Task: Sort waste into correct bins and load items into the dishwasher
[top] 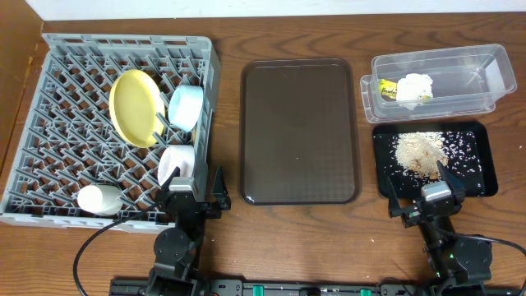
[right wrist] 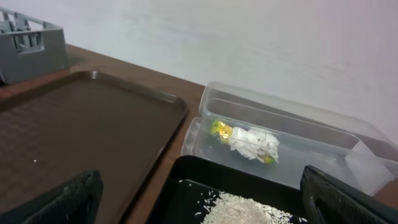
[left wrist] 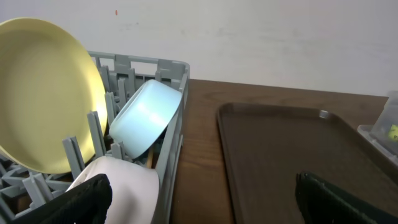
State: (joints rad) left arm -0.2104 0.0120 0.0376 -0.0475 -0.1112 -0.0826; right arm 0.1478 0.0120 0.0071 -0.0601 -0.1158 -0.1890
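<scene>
While I stand at the near edge of the table (top: 329,33), the two arms are the closest things to me. The left gripper (top: 191,196) hangs over the near right corner of the grey dish rack (top: 123,39). Its fingers (left wrist: 81,199) are spread wide with nothing between them. The right gripper (top: 427,204) sits at the near edge of the black tray (top: 477,173), also spread wide and holding nothing.

Just beyond the left gripper, the pinkish-white bowl (top: 178,160) rests among the pegs by the rack's right wall. A white rounded piece (top: 99,199) lies in the rack's near left part; I cannot tell what it is. Farther in, the light blue bowl (top: 186,107) stands on edge against the right wall. The pale yellow plate (top: 137,107) leans upright just to its left.

Between the rack and the bins, the brown serving tray (top: 300,131) lies flat on the wood.

On the black tray, a beige crumb heap (top: 419,152) sits toward the far middle, with pale grains scattered around it. Beyond that tray, just beside its far edge, stands the clear tub (top: 481,74). At the tub's left end lies the yellow snack wrapper (top: 386,86), and the white tissue (top: 415,86) rests against the wrapper's right side.
</scene>
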